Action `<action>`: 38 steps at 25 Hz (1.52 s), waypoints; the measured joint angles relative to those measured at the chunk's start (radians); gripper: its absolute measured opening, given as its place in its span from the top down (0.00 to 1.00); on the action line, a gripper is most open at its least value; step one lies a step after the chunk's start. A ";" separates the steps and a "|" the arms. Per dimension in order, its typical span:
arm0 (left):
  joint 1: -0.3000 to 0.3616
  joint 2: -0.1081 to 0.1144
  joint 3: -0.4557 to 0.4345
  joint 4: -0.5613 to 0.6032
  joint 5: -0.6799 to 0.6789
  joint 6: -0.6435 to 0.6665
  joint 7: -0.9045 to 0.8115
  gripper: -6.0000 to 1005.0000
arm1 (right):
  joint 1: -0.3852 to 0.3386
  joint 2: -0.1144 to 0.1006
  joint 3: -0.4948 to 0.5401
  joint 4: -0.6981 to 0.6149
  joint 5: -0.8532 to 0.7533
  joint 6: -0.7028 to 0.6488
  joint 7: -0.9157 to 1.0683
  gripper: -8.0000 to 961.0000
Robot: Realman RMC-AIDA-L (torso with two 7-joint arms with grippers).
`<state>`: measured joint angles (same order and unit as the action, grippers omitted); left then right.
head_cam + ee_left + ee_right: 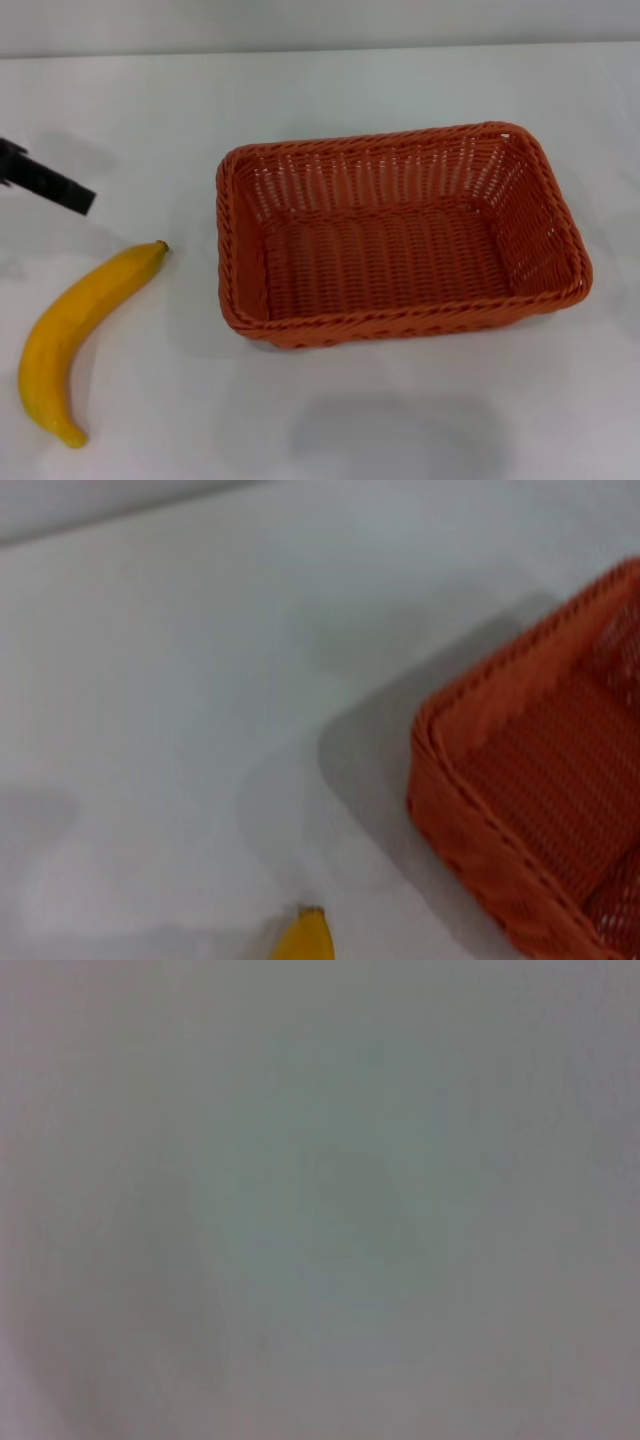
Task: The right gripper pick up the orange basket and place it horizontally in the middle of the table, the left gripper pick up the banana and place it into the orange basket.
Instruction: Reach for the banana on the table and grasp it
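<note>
Head view: the orange basket sits long side across on the table, roughly centre, empty, its rim well off every table edge. Wide bare tabletop at 6 o'clock and 12 o'clock of it. The banana lies flat at 8 o'clock of the basket, apart from it, stem tip pointing toward the basket. The left gripper pokes in at 9 o'clock of the frame, above the banana, touching nothing; only a black finger shows, spread cannot be told. Right gripper not seen.

Left wrist view: basket corner and banana tip, a clear gap of table between them.

Right wrist view: only blank white table surface.
</note>
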<state>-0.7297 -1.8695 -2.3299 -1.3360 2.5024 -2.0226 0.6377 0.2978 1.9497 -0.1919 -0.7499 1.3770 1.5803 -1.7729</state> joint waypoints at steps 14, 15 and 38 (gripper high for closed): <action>-0.004 -0.081 0.137 0.257 0.168 0.187 0.096 0.22 | -0.001 0.004 0.001 0.034 0.010 -0.040 0.007 0.11; -0.004 -0.084 0.140 0.260 0.182 0.196 0.099 0.22 | 0.002 0.004 0.002 0.037 0.011 -0.045 0.007 0.11; 0.002 -0.128 0.231 0.313 0.322 0.331 0.100 0.22 | 0.017 0.011 -0.007 0.083 0.011 -0.095 0.026 0.11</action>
<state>-0.7275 -1.9971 -2.0990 -1.0226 2.8247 -1.6915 0.7381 0.3148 1.9604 -0.1988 -0.6665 1.3884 1.4850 -1.7471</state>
